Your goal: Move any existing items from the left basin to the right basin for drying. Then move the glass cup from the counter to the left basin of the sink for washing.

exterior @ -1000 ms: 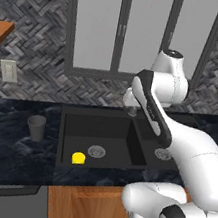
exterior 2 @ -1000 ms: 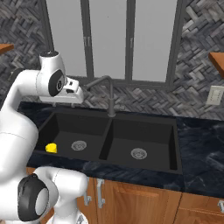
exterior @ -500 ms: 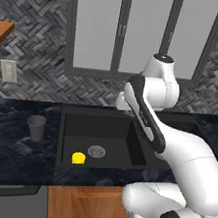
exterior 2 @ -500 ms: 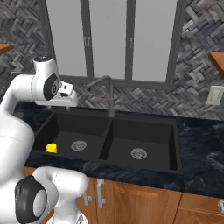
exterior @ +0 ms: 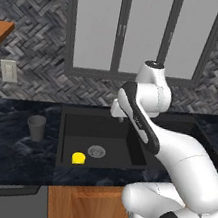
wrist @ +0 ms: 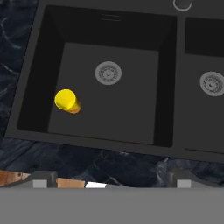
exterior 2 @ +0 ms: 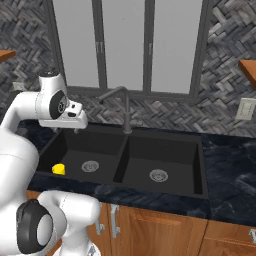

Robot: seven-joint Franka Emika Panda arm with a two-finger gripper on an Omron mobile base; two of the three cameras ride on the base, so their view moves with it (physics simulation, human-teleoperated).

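Observation:
A small yellow cylinder stands on the floor of the left basin (exterior: 119,146) (exterior 2: 102,150) (wrist: 124,109), near its front left corner and left of the silver drain. The right basin (exterior 2: 172,155) (wrist: 201,113) holds nothing but its drain. The grey glass cup (exterior: 35,127) stands upright on the black counter (exterior: 2,148), left of the sink. My gripper (exterior: 118,114) (exterior 2: 75,129) (wrist: 111,182) hangs open, high above the back of the left basin, pointing down, with nothing between its fingers.
The dark faucet (exterior 2: 122,107) rises behind the sink's central divider, just right of my hand. A window spans the herringbone wall behind. Wall outlets (exterior: 8,70) (exterior 2: 245,109) sit at both sides. Wooden cabinets (exterior 2: 150,230) run under the counter.
The arm has swung left and lowered a little, carrying the open hand from near the faucet to above the left basin. The yellow cylinder and the cup have not moved.

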